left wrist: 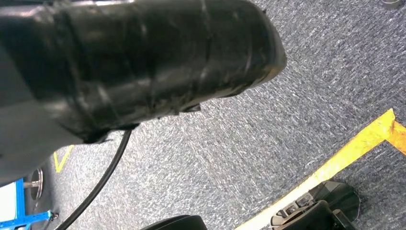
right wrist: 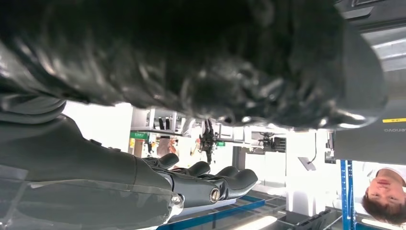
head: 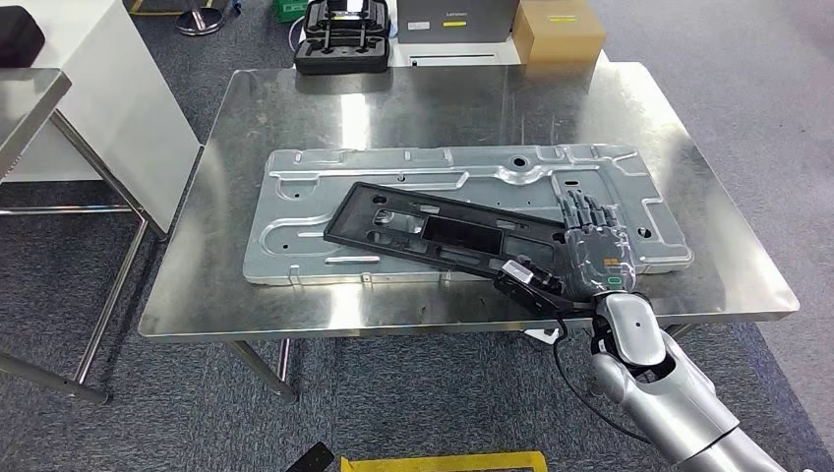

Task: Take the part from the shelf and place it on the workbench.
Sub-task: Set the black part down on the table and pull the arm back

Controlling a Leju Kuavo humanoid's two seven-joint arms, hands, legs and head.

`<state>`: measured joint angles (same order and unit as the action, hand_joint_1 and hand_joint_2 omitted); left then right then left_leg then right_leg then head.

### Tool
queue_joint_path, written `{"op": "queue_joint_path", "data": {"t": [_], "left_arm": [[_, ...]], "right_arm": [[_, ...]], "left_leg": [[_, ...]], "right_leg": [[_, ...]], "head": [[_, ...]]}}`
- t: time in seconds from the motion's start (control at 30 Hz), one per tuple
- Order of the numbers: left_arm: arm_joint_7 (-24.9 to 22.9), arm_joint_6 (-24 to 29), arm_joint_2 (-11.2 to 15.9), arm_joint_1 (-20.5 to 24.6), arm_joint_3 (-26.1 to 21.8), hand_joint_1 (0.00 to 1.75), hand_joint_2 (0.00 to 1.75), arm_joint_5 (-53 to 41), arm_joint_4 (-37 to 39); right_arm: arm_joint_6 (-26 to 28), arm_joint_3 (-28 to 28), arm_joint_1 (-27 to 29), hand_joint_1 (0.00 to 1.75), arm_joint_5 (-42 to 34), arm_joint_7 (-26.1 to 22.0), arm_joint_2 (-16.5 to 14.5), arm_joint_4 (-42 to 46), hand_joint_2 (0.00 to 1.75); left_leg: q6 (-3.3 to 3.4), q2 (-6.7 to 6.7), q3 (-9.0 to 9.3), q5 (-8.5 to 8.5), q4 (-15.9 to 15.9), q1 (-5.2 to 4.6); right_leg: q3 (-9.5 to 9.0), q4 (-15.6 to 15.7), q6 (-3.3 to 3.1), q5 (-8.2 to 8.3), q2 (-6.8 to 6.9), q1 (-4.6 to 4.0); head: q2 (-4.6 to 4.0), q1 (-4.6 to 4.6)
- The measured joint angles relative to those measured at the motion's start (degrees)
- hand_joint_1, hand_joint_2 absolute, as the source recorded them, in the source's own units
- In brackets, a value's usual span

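Observation:
A long black plastic frame part point(head: 443, 234) lies slanted across a silver pressed-metal panel point(head: 413, 172) on the steel workbench point(head: 708, 246). My right hand point(head: 593, 246) comes in over the bench's front edge and hovers back-up at the part's right end, its fingers point(head: 584, 210) stretched straight out over the part and panel. In the right wrist view the same dark fingers point(right wrist: 210, 184) lie straight and side by side, not curled round anything. The left wrist view looks down at carpet past a dark glossy bulk point(left wrist: 134, 57) that hides my left hand's fingers.
At the bench's far edge stand a black case point(head: 340, 39), a grey box point(head: 457, 20) and a cardboard box point(head: 559, 29). A white table point(head: 98, 98) stands to the left. A yellow line point(left wrist: 330, 167) marks the floor. A person point(right wrist: 383, 201) is in the background.

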<state>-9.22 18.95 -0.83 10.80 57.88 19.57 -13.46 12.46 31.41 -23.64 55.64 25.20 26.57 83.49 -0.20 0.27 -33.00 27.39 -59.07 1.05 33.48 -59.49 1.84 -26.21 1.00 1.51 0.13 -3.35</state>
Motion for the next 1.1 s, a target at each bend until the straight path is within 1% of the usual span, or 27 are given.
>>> {"op": "queue_joint_path", "data": {"t": [0.17,0.2,0.27,0.3,0.33,0.4,0.43,0.47,0.5,0.53,0.57,0.6,0.63,0.67,0.7,0.73,0.77,0.8,0.83,0.9,0.93,0.97,1.0,1.03,1.07,1.1], "left_arm": [[0.4,0.6,0.1,0.0,0.0,0.0,0.0,0.6,0.0],[0.6,0.8,0.2,0.0,0.0,0.0,0.0,0.9,0.0],[0.8,1.1,0.3,-0.1,0.0,0.0,0.0,1.4,0.0],[0.7,1.1,0.4,-0.1,0.0,0.0,0.0,1.7,0.0],[0.6,1.1,0.3,0.0,0.0,0.0,0.0,1.9,0.0],[0.3,1.0,0.4,0.0,0.0,0.0,0.0,2.3,0.0],[0.2,0.8,0.4,0.0,0.0,0.0,0.0,2.4,0.0],[0.2,0.7,0.4,0.0,0.0,0.0,0.0,2.4,0.0],[0.2,0.6,0.4,0.0,0.0,0.0,0.0,2.3,0.0],[0.2,0.4,0.4,0.0,0.0,0.0,0.0,2.2,0.0],[0.2,0.3,0.5,0.0,0.0,0.0,0.0,2.1,0.0],[0.2,0.1,0.6,0.1,0.0,0.0,0.0,2.1,0.1],[0.2,0.0,0.8,0.2,0.0,0.0,0.0,2.1,0.1],[0.1,-0.2,1.0,0.3,0.0,0.0,0.0,2.1,0.2],[0.1,-0.3,1.0,0.3,0.0,0.0,0.0,2.2,0.2],[0.0,-0.4,1.1,0.2,0.0,0.0,0.0,2.2,0.2],[0.0,-0.5,1.1,0.2,0.0,0.0,0.0,2.3,0.2],[0.0,-0.5,1.0,0.2,0.0,0.0,0.0,2.4,0.2],[0.0,-0.6,1.0,0.1,0.0,0.0,0.0,2.4,0.2],[0.0,-0.6,0.9,0.1,0.0,0.0,0.0,2.5,0.2],[0.0,-0.6,0.9,0.1,0.0,0.0,0.0,2.5,0.2],[0.0,-0.6,0.9,0.1,0.0,0.0,0.0,2.5,0.2],[-0.1,-0.6,0.9,0.1,0.0,0.0,0.0,2.5,0.2],[-0.1,-0.6,0.9,0.1,0.0,0.0,0.0,2.6,0.2],[-0.1,-0.6,0.9,0.1,0.0,0.0,0.0,2.6,0.2],[-0.1,-0.5,0.9,0.2,0.0,0.0,0.0,2.5,0.2]], "right_arm": [[0.0,0.0,0.0,0.0,0.0,0.0,-0.1,0.2,0.0],[0.0,0.0,0.0,0.0,0.1,0.0,-0.1,0.5,0.0],[0.0,0.0,0.1,0.0,0.1,0.0,-0.1,1.2,0.0],[0.1,0.0,0.1,0.0,0.2,0.0,-0.2,1.5,0.0],[0.1,0.0,0.0,0.0,0.3,0.0,-0.2,1.8,0.0],[0.1,0.0,0.0,0.0,0.5,0.1,-0.2,2.1,0.0],[0.0,0.0,0.2,0.0,0.6,0.1,-0.2,2.2,0.0],[0.0,0.1,0.3,0.0,0.8,0.1,-0.3,2.2,0.0],[0.0,0.1,0.3,0.0,1.0,0.1,-0.3,2.3,0.0],[-0.1,0.1,0.2,0.0,1.1,0.1,-0.3,2.5,0.0],[-0.1,0.2,0.1,0.0,1.2,0.1,-0.4,2.6,0.0],[-0.1,0.2,0.0,0.0,1.2,0.1,-0.5,2.8,0.0],[-0.1,0.3,0.0,0.0,1.2,0.1,-0.7,3.0,0.0],[-0.1,0.3,0.0,0.0,1.3,0.1,-0.8,3.1,0.0],[-0.1,0.4,0.0,0.0,1.3,0.0,-0.9,3.3,0.0],[-0.1,0.4,0.0,0.0,1.4,0.0,-1.0,3.4,0.0],[-0.1,0.5,-0.1,0.0,1.5,0.0,-1.1,3.5,0.0],[0.0,0.5,-0.1,0.0,1.7,0.0,-1.1,3.7,0.0],[0.0,0.5,-0.2,0.0,1.9,0.0,-1.1,3.8,0.0],[0.1,0.5,-0.2,0.0,2.0,0.0,-1.1,4.0,0.0],[0.1,0.5,-0.1,0.0,1.9,-0.1,-1.1,4.0,0.0],[0.3,0.5,0.0,0.0,1.5,-0.2,-1.1,4.0,0.0],[0.6,0.5,0.2,0.0,0.9,-0.5,-1.2,4.0,0.0],[1.2,0.5,0.3,0.0,-0.1,-0.9,-1.2,4.0,0.0],[1.8,0.5,0.5,0.0,-1.5,-1.6,-1.2,4.0,0.0],[2.6,0.5,0.8,0.0,-3.1,-2.3,-1.2,4.0,0.0]], "left_leg": [[0.03,-0.01,-0.05,0.01,-0.1,-0.06],[0.32,-0.01,-0.01,-0.17,0.0,-0.14],[1.21,0.18,0.81,-1.27,1.8,0.05],[1.71,0.32,1.41,-2.12,3.3,0.19],[1.96,0.45,1.9,-2.82,4.5,0.36],[2.09,0.52,2.01,-3.49,5.5,0.32],[2.05,0.5,1.83,-3.53,5.4,0.33],[1.93,0.48,1.58,-3.51,5.1,0.37],[1.69,0.45,1.27,-3.44,4.7,0.5],[1.27,0.41,0.86,-3.26,4.0,0.71],[0.7,0.35,0.3,-3.02,3.2,0.91],[0.06,0.28,-0.35,-2.71,2.2,1.02],[-0.55,0.17,-1.09,-2.41,1.2,1.03],[-1.02,0.06,-1.8,-2.27,0.2,1.01],[-1.38,-0.02,-2.4,-2.27,-0.5,1.04],[-1.66,-0.07,-2.95,-2.31,-0.9,1.18],[-1.81,-0.04,-3.57,-1.88,-1.5,1.36],[-1.82,-0.02,-4.35,-0.71,-2.7,1.44],[-1.65,0.0,-5.37,1.25,-5.1,1.41],[-0.86,-0.01,-7.77,6.12,-12.2,0.94],[-0.36,-0.02,-8.64,7.87,-15.5,0.54],[0.18,-0.05,-8.93,8.73,-17.5,0.06],[0.82,-0.09,-8.31,8.62,-17.7,-0.53],[1.53,-0.13,-6.53,7.57,-15.6,-1.2],[2.38,-0.19,-3.77,6.28,-11.9,-1.95],[3.15,-0.16,-0.97,5.59,-7.7,-2.65]], "right_leg": [[-0.04,0.2,0.07,0.16,0.0,0.11],[-0.16,0.5,0.26,0.4,0.0,0.22],[-0.56,1.4,0.63,0.66,-0.05,0.43],[-0.32,0.8,0.67,-0.15,-0.15,0.44],[0.47,-1.0,0.61,-1.55,-0.29,0.47],[3.35,-7.7,0.66,-5.01,-0.59,0.68],[4.54,-10.4,0.89,-5.73,-0.66,0.89],[4.97,-11.6,1.2,-5.44,-0.68,1.19],[4.45,-10.6,1.57,-4.16,-0.67,1.57],[3.03,-7.8,2.06,-2.35,-0.64,2.07],[1.58,-4.8,2.6,-1.43,-0.64,2.39],[0.63,-2.9,2.75,-0.57,-0.85,2.41],[0.25,-1.9,2.58,-0.6,-1.09,2.42],[0.72,-2.4,2.04,-1.07,-1.39,2.19],[1.39,-3.1,1.26,-0.87,-1.67,2.0],[2.01,-3.4,0.61,-1.06,-1.72,1.94],[2.68,-3.8,-0.03,-0.82,-1.72,1.69],[3.24,-3.9,-0.6,-0.49,-1.68,1.46],[3.72,-3.8,-1.15,-0.08,-1.62,1.17],[4.61,-3.6,-1.95,0.85,-1.54,0.4],[5.1,-3.6,-2.24,1.29,-1.51,-0.03],[5.64,-3.6,-2.47,1.72,-1.48,-0.43],[6.25,-3.6,-2.67,2.18,-1.48,-0.78],[6.89,-3.6,-2.8,2.71,-1.51,-1.04],[7.51,-3.6,-2.88,3.29,-1.55,-1.21],[8.0,-3.5,-2.88,3.9,-1.58,-1.28]], "head": [[0.0,0.01],[0.0,-0.03],[0.0,-0.03],[0.0,0.12],[0.0,0.31],[0.0,0.61],[0.0,0.62],[0.0,0.62],[0.0,0.61],[0.0,0.62],[0.0,0.64],[0.0,0.7],[0.0,0.75],[0.0,0.71],[0.0,0.62],[0.0,0.47],[0.0,0.28],[0.0,0.17],[0.0,0.07],[0.0,-0.02],[0.0,-0.04],[0.0,-0.01],[0.0,-0.01],[0.0,0.0],[0.0,0.0],[0.0,-0.01]]}}
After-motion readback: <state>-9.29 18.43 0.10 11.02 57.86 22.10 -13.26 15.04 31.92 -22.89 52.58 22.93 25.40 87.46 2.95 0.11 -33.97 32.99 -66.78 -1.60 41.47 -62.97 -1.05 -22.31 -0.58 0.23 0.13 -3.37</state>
